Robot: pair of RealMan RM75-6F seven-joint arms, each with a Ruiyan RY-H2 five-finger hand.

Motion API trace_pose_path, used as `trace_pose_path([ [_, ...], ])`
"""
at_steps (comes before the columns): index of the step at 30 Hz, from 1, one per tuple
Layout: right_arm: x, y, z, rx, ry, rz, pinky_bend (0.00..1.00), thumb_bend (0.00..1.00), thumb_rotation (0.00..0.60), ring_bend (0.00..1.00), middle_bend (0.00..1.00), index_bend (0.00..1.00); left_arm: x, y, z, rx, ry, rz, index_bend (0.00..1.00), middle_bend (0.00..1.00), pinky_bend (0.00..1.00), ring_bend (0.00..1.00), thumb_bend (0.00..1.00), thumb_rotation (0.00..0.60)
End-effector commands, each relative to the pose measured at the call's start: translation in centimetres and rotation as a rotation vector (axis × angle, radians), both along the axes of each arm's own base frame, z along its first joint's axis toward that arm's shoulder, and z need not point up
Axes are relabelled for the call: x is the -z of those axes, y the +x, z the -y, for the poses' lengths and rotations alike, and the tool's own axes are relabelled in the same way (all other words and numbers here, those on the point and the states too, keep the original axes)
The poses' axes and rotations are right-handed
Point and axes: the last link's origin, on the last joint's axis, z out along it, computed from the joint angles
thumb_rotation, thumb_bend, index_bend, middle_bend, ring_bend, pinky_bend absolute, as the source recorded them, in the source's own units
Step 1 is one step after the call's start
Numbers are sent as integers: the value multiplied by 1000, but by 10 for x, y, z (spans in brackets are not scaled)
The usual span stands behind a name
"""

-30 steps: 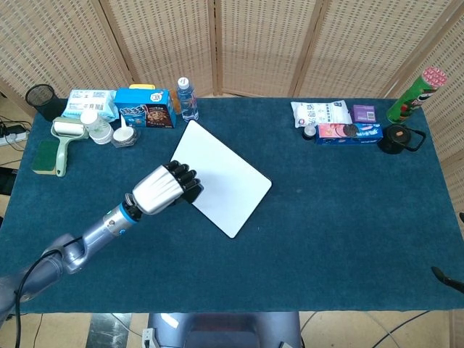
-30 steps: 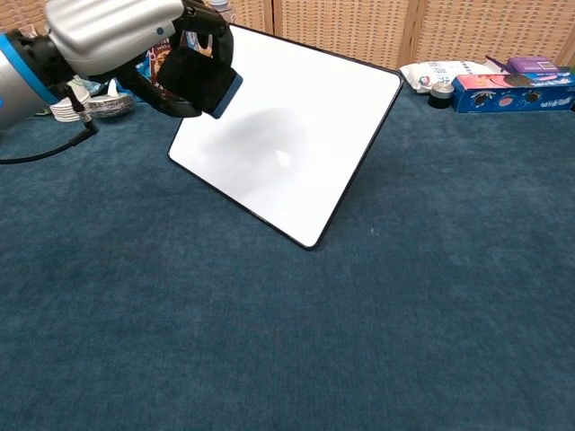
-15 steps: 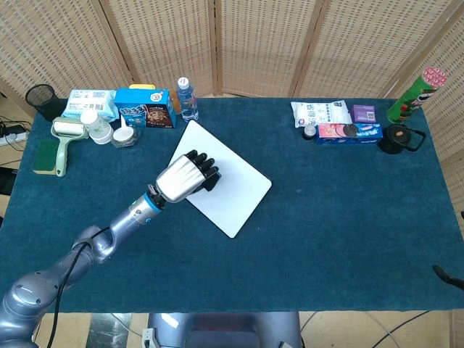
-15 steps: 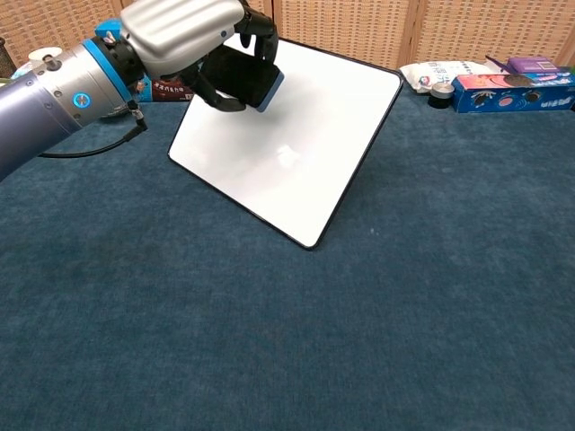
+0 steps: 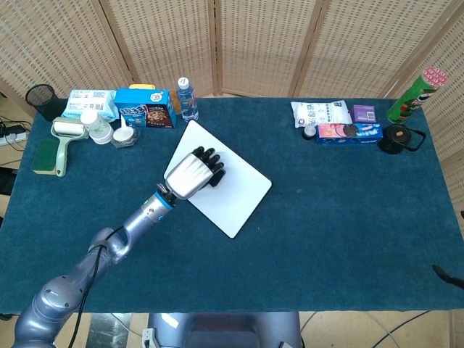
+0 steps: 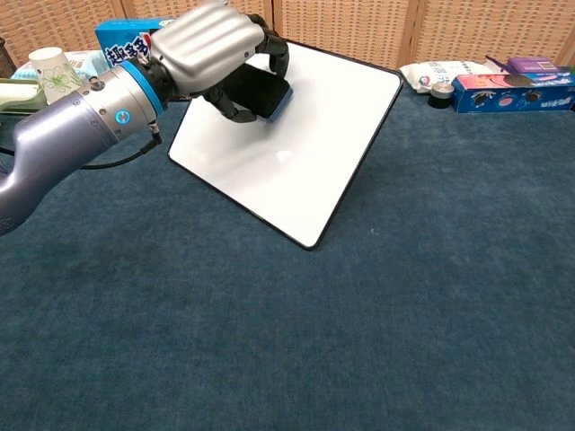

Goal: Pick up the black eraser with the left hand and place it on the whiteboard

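Left hand (image 6: 220,54) grasping the black eraser (image 6: 265,92), fingers wrapped round it, low over the whiteboard (image 6: 332,135), upper-left part. Contact with board: can't tell. Placing step. Next: set it flat, release fingers, lift clear without dragging it. Right hand just visible at the right edge.

Left arm stretched forward, left hand (image 6: 216,54) knuckles up, fingers (image 6: 274,49) curled closed in a grasp

Left hand (image 6: 220,54) grips black eraser (image 6: 266,92) (over the whiteboard (image 6: 305,135)).
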Motion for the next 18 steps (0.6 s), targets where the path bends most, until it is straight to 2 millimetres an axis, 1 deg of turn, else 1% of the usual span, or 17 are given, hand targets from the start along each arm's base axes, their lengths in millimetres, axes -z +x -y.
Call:
trace_pose_path([
  [1, 0, 0, 0, -1, 0, -1, 0, 0, 600, 30, 0, 46, 6, -2, -3, -51, 9, -11, 124, 109, 279, 90, 217, 600],
  [3, 0, 0, 0, -2, -1, -1, 0, 0, 600, 31, 0, 46, 7, -3, -3, -61, 10, -8, 32, 33, 249, 34, 210, 600],
  [4, 0, 0, 0, -2, -1, -1, 0, 0, 600, 31, 0, 46, 7, -2, -2, -57, 11, -3, 4, 9, 233, 12, 203, 600],
  [8, 0, 0, -1, -2, -3, 0, 0, 0, 600, 31, 0, 46, 5, -3, 2, -35, 1, 25, 0, 0, 217, 0, 179, 600],
  [12, 0, 1, -1, -4, -3, 0, 0, 0, 600, 32, 0, 46, 0, -4, 3, -23, -4, 52, 0, 0, 216, 0, 175, 600],
  [18, 1, 2, -1, -7, 1, -2, 0, 0, 600, 33, 0, 46, -14, -12, 14, 30, -13, 101, 0, 0, 215, 0, 173, 600],
])
